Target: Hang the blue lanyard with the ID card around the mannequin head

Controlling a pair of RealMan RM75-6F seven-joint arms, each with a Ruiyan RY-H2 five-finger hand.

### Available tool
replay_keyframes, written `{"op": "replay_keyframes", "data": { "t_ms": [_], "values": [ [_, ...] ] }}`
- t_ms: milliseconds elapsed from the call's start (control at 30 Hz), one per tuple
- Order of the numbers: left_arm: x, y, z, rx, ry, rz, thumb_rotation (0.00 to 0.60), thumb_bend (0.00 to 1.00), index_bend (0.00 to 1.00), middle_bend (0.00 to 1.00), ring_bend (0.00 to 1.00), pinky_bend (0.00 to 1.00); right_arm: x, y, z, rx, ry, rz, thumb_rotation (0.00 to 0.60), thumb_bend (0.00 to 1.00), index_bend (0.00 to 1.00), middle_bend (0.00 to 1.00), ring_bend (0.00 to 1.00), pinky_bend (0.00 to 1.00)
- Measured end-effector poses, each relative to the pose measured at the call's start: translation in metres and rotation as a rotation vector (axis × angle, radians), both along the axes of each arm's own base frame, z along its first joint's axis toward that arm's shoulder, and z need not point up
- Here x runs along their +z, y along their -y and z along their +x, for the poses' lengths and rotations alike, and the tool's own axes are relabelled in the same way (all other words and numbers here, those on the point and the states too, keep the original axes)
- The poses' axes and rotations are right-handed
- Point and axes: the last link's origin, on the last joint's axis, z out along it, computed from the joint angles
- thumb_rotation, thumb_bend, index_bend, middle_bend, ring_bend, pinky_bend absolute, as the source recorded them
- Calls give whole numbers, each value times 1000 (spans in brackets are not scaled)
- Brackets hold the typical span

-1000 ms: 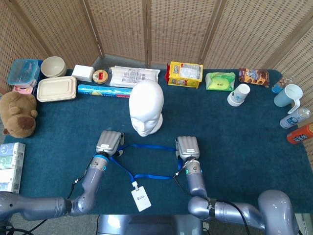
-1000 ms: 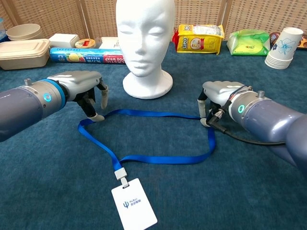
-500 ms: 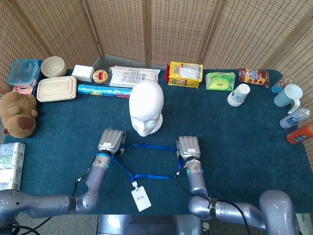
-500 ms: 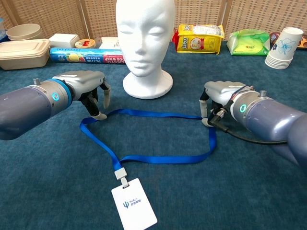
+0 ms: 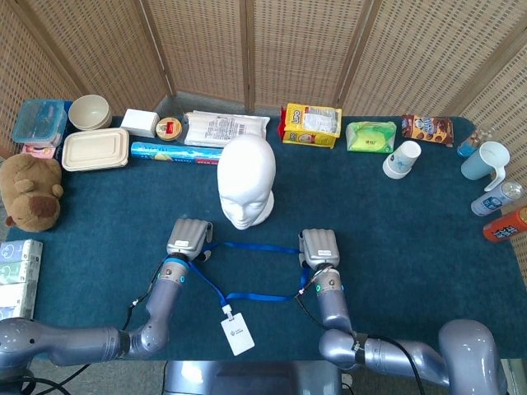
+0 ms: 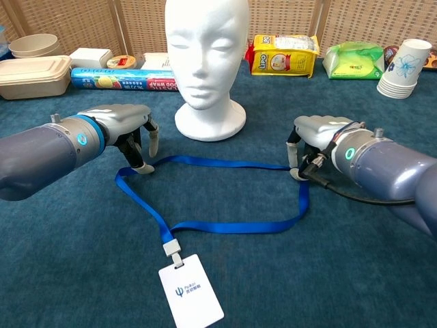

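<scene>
A white mannequin head (image 6: 207, 61) stands just beyond both hands, with boxes and cups behind it. The blue lanyard (image 6: 225, 195) lies flat on the table, stretched crosswise between them. The left hand (image 6: 126, 130) and right hand (image 6: 315, 140) each press curled fingertips on its ends; a firm grip cannot be told. The ID card (image 6: 190, 299) trails nearer the robot.

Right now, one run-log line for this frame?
phase: pre-lift | left hand: fingers at blue lanyard | right hand: fingers at lanyard | ID card: flat on table | mannequin head: bare
</scene>
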Motion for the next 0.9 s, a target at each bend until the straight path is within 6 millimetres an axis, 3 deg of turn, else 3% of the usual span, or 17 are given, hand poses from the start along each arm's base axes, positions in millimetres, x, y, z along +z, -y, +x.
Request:
{"op": "replay_keyframes", "data": {
  "t_ms": [367,900],
  "values": [
    [1,-1,0,3,-8,-4,600,372,515,1000,1000,1000,3,0,-1,-4,5,-5,600,454,589,1000,1000,1000],
    [3,-2,-3,24,-42,-27,600,459,515,1000,1000,1000,5,1,-5,-22,18,-4,600,454,592,1000,1000,1000]
  ]
}}
